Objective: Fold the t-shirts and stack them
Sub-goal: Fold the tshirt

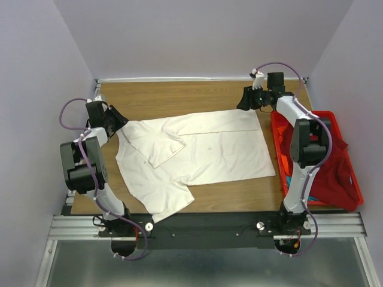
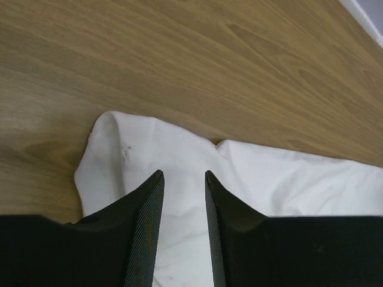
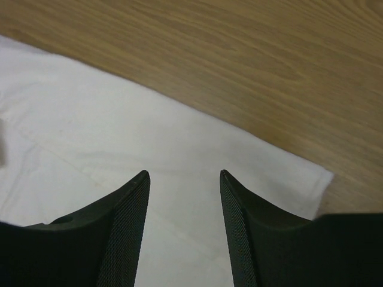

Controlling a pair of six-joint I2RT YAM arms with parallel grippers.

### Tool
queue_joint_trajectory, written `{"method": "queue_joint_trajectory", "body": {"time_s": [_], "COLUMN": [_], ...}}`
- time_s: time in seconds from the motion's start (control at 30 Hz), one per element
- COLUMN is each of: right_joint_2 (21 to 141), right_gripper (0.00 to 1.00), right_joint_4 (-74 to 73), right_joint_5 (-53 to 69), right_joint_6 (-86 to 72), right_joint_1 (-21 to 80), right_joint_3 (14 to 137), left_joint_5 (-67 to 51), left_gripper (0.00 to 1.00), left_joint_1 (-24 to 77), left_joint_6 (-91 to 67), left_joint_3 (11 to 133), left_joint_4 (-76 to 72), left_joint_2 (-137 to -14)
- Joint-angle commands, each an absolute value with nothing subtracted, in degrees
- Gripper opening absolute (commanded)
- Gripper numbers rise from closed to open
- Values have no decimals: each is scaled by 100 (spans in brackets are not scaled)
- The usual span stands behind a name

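A cream-white t-shirt (image 1: 203, 152) lies spread on the wooden table, with its far long edge folded over and one sleeve lying across the chest. My left gripper (image 1: 121, 122) hovers at the shirt's far left corner. In the left wrist view that gripper (image 2: 183, 174) is open over the white cloth (image 2: 269, 173), gripping nothing. My right gripper (image 1: 243, 103) is at the far right corner. The right wrist view shows it (image 3: 183, 173) open above the shirt (image 3: 90, 119), close to the corner. A dark red t-shirt (image 1: 329, 173) lies bunched in the crate.
A red plastic crate (image 1: 302, 113) stands along the table's right edge, beside the right arm. A sliver of teal cloth (image 1: 288, 179) shows at its left wall. Bare wood (image 1: 179, 98) runs behind the shirt up to the back wall.
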State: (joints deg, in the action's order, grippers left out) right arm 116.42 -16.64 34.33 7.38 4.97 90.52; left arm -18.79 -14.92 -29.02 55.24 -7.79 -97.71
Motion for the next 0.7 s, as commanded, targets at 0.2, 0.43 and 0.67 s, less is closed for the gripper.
{"method": "queue_joint_trajectory", "body": {"time_s": [0.2,0.43,0.67], "right_joint_2": [12287,12937,13227], "right_gripper": [57,59,59], "right_joint_4": [-1828,-2267,-2470], "right_joint_5": [1795,1775,1398], "right_joint_6": [26,35,132], "right_joint_1": [97,97,97], "right_joint_3": [9466,10054,10301], "left_joint_5": [-1670,-1705,-1767], "left_gripper": [36,36,36], "left_joint_1": [-1494,-1494,-1503], "left_joint_6": [-2557,-2610,-2637], "left_joint_3": [6196,6495,6644], "left_joint_4": [-220,-9,-9], "left_joint_2": [-10818,-11127,-11276]}}
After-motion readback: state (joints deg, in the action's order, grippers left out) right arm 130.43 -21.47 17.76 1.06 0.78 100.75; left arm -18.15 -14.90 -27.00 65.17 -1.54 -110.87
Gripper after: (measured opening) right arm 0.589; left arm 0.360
